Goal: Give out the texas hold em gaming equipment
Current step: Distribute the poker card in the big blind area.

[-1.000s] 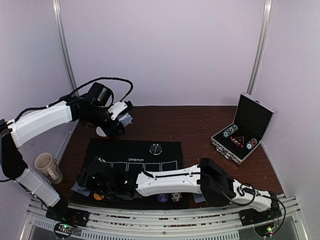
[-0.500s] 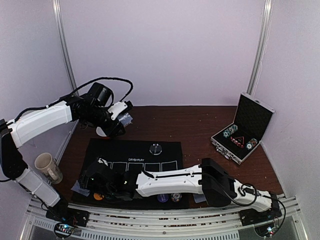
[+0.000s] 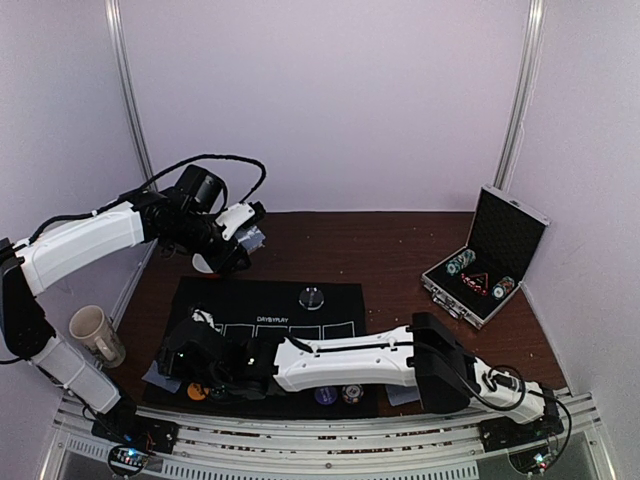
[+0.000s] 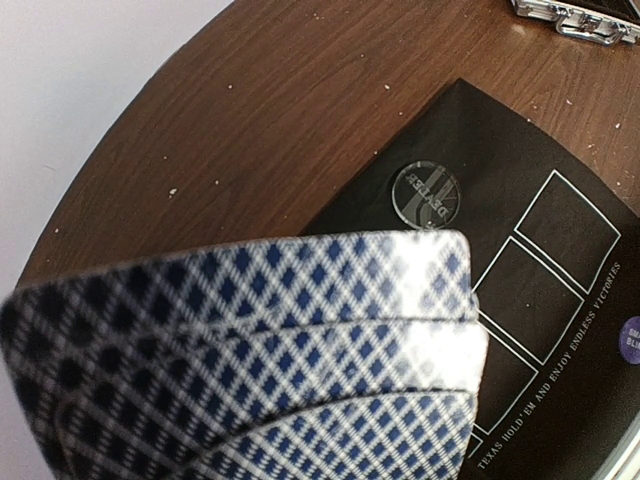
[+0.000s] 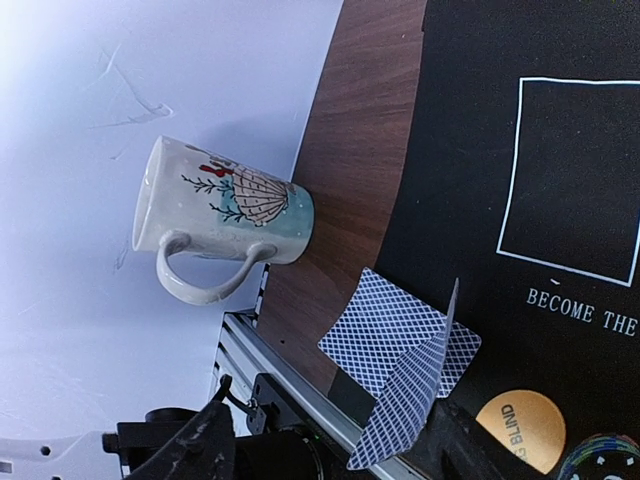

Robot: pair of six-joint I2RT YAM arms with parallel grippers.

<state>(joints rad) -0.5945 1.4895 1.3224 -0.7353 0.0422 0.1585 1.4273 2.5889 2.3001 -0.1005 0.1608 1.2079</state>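
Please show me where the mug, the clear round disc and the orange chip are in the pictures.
mug [image 5: 225, 205], right wrist view, on its painted side.
clear round disc [image 4: 425, 197], left wrist view, on its middle.
orange chip [image 5: 521, 431], right wrist view, on its printed face.

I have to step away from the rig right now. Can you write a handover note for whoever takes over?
Left gripper: shut on a fan of cards, raised over the table's far left.
Right gripper: open at the mat's near-left corner, a tilted card beside one finger, over a flat card.
Done: dealer disc and three chips on the mat.
Left: the printed boxes hold no cards; more chips sit in the case.
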